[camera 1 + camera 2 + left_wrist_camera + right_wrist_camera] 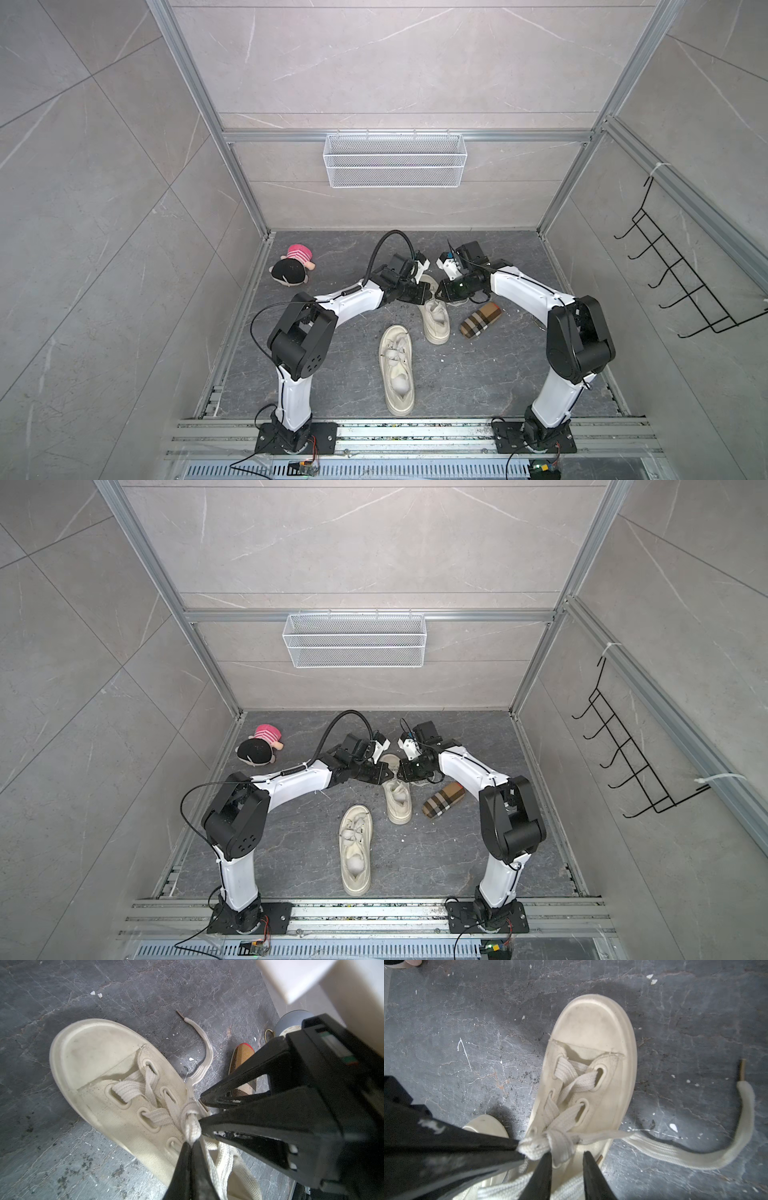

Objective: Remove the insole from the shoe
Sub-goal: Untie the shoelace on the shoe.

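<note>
Left wrist view: cream shoe (99, 1068) fills frame centre, insole hidden inside; right gripper (201, 1109) at right holds jaws parted by the lace knot (191, 1124), which left gripper (192, 1144) at lower centre pinches, presumably to untie it

Count: 2 cream shoes (397, 370) (435, 324); 1 plaid case (481, 321); 1 plush toy (291, 270); 1 wire basket (395, 166); 1 hook rack (681, 274); 2 robot arms (357, 299) (523, 291).

Grey marbled walls (395, 62), dark slate floor (340, 374)
</note>
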Available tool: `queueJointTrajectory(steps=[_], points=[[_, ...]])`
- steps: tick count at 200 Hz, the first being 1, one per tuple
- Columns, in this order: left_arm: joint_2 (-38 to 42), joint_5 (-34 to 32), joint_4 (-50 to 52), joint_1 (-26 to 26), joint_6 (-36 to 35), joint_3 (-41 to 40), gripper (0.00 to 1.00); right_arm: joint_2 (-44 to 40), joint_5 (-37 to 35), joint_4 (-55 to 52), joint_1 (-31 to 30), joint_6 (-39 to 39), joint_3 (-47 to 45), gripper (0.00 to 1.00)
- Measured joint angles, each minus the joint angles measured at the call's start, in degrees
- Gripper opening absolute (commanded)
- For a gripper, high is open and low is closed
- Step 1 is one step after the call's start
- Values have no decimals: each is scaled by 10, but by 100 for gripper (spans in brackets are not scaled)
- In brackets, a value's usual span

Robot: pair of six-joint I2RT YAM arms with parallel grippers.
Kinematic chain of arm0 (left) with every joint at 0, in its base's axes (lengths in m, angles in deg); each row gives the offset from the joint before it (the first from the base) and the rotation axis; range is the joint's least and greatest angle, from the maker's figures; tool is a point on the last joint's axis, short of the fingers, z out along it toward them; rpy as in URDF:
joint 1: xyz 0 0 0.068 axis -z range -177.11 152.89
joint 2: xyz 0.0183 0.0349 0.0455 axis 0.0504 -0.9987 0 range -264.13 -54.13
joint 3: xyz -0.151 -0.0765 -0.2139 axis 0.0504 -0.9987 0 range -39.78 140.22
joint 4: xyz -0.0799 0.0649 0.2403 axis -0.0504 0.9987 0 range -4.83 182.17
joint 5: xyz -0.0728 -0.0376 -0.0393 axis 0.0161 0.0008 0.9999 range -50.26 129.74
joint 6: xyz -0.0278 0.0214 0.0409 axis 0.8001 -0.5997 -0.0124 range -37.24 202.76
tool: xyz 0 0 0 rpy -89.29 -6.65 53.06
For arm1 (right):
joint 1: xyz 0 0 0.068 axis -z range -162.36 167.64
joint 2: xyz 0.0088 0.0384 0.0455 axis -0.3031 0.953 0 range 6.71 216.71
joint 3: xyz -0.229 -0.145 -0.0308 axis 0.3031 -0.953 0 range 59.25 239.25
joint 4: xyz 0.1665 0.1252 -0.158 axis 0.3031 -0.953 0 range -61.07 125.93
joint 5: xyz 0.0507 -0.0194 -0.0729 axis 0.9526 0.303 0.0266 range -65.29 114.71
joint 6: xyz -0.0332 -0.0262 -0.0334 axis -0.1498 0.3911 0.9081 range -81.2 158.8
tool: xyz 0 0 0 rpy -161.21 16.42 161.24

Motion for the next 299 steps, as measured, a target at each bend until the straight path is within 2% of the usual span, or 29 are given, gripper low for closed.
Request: queueJointTrajectory(steps=[33, 71, 152, 163, 173, 191, 215, 238, 268, 299], points=[[5, 5, -17, 0, -4, -17, 0, 7, -19, 11, -7, -19, 0, 31], [37, 2, -44, 0, -9, -61, 0, 18, -79, 14, -8, -54, 16, 31], [115, -37, -74, 0, -11, -147, 0, 19, -307, -2, -5, -117, 31, 31], [120, -41, -76, 0, -11, -152, 0, 19, -321, -7, -2, -117, 31, 35], [122, -42, -77, 0, -11, -154, 0, 18, -315, -6, 3, -113, 31, 43], [122, -42, -77, 0, -11, -155, 0, 7, -258, 1, 10, -103, 28, 52], [122, -44, -78, 0, -11, -155, 0, -19, -164, 7, 9, -98, 21, 54], [122, -44, -77, 0, -11, -155, 0, -35, -102, 14, 0, -97, 8, 57], [122, -44, -77, 0, -11, -155, 0, -36, -64, 13, -17, -98, -14, 58], [122, -44, -77, 0, -11, -155, 0, -36, -57, 8, -24, -98, -30, 56]])
